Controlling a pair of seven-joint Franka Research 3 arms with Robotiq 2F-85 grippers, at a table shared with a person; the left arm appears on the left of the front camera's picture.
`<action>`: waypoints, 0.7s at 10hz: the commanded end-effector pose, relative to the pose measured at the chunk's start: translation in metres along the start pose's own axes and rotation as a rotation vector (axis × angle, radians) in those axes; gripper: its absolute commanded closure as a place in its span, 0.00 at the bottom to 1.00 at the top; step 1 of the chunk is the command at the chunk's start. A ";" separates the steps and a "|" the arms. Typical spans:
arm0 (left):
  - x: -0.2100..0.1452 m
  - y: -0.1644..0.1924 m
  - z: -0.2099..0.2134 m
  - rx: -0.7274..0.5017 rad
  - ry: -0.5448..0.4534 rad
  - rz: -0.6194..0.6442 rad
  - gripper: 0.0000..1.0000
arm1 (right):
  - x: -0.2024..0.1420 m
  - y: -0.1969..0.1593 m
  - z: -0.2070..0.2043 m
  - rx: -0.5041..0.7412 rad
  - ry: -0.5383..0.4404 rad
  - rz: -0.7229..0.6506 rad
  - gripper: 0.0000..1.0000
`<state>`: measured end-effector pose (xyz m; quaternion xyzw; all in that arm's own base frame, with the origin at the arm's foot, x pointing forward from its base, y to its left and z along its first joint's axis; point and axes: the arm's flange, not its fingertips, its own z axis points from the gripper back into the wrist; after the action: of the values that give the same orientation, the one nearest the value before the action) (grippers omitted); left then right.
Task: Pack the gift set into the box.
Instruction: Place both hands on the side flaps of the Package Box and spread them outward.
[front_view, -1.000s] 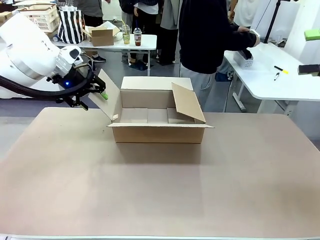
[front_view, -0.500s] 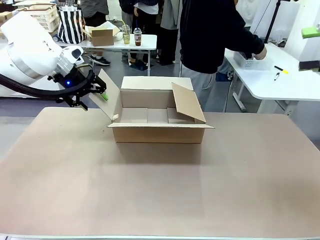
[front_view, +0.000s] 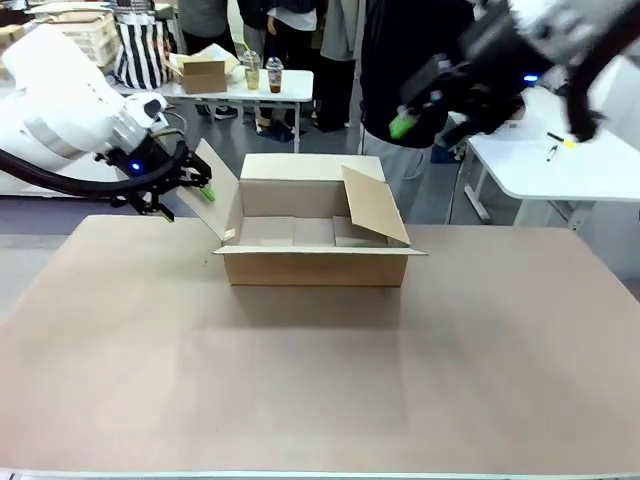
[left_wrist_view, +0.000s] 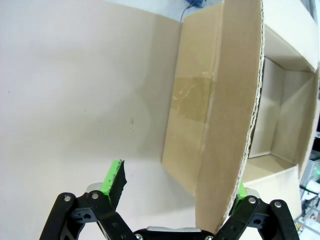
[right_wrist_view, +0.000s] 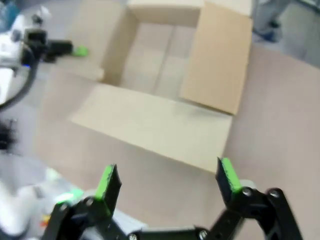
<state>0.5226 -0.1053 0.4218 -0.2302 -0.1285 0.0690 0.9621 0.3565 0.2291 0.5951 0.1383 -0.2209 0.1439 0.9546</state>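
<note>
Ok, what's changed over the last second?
The right gripper has swung in from the right, high up near the box, open and empty. The left gripper stays put, open astride the left flap. The box has not moved.

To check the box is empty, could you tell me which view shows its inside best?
Right wrist view: it looks down into the box, though blurred. Front view shows it obliquely; left wrist view, one corner.

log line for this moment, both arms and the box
left tool: open, astride left flap | right tool: open, empty, aloft | box: flaps open, nothing seen inside
</note>
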 end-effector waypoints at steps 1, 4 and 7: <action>0.000 -0.003 0.003 0.011 0.010 0.009 0.00 | 0.007 0.007 -0.007 -0.158 0.127 0.119 0.00; 0.000 -0.003 0.003 0.011 0.010 0.009 0.00 | -0.003 0.012 -0.024 -0.092 0.102 0.111 0.00; 0.000 -0.003 0.003 0.011 0.010 0.009 0.00 | 0.003 0.025 -0.010 -0.335 -0.265 -0.428 0.00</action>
<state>0.5230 -0.1056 0.4225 -0.2307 -0.1282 0.0688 0.9621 0.3360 0.2215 0.6110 0.1110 -0.2722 0.0233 0.9555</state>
